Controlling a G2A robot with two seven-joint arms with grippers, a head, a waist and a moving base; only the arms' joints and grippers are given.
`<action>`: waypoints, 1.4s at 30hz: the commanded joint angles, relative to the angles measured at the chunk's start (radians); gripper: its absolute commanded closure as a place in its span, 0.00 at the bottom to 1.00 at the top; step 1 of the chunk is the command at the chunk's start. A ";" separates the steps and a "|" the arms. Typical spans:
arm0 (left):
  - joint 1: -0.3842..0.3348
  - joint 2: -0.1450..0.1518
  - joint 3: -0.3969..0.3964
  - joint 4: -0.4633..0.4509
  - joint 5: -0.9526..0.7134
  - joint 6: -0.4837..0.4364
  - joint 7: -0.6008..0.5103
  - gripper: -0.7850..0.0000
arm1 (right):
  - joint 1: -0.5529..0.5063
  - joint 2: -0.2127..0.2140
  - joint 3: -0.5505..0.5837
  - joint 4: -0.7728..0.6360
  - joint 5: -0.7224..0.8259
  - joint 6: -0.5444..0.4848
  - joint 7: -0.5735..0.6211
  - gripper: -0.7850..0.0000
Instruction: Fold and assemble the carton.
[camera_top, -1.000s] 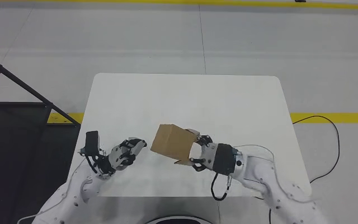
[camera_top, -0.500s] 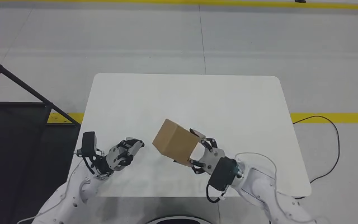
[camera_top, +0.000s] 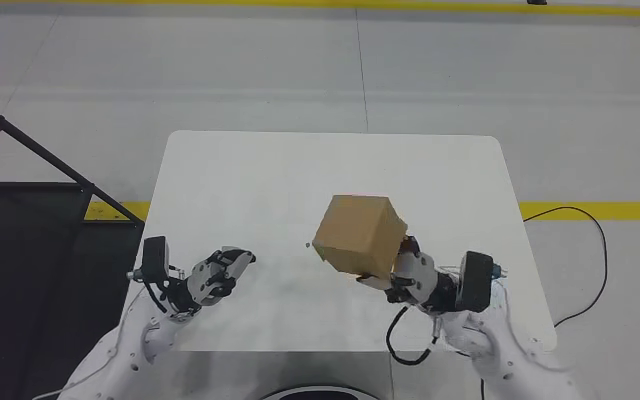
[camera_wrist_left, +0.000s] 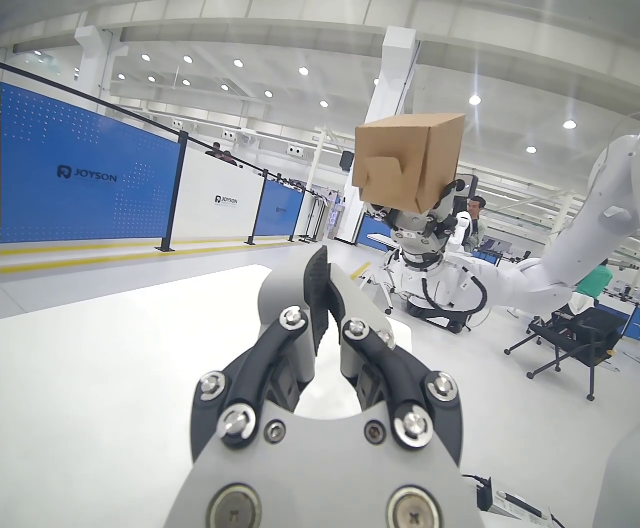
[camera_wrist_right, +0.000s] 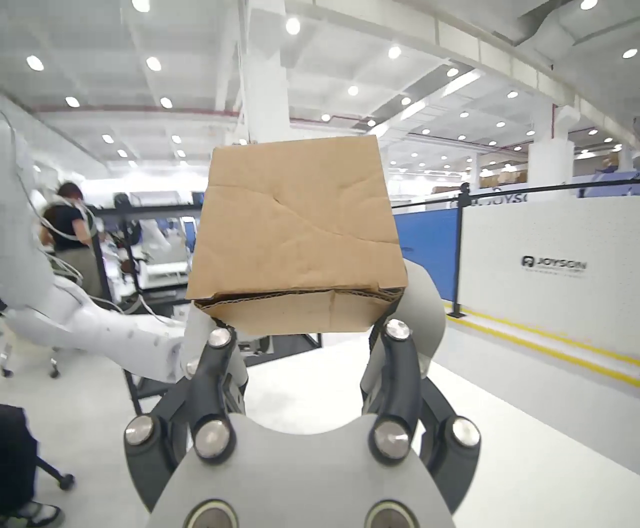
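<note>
Right wrist view: we are pinching the likely light, dentable carton (camera_wrist_right: 295, 225) by its lower edge in the right gripper (camera_wrist_right: 305, 322); the left gripper (camera_wrist_left: 327, 295) is hovering closed, empty.

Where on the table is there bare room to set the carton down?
The table's far half is bare, edge to edge, and so is the near strip between the left claw and the carton. It is crowded only at the near left, where the left claw hovers, and at the near right, where the right claw holds the carton.
</note>
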 joint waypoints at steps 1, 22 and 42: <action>0.004 -0.001 -0.009 0.000 0.002 -0.004 0.003 1.00 | 0.020 0.000 0.003 0.041 0.109 -0.144 0.025 1.00; 0.016 -0.010 -0.033 -0.002 0.009 -0.009 0.004 0.00 | 0.077 -0.018 0.007 0.037 0.180 -0.096 0.425 1.00; 0.016 -0.010 -0.033 -0.002 0.009 -0.009 0.004 0.00 | 0.097 -0.068 -0.152 0.056 -0.185 0.254 0.818 1.00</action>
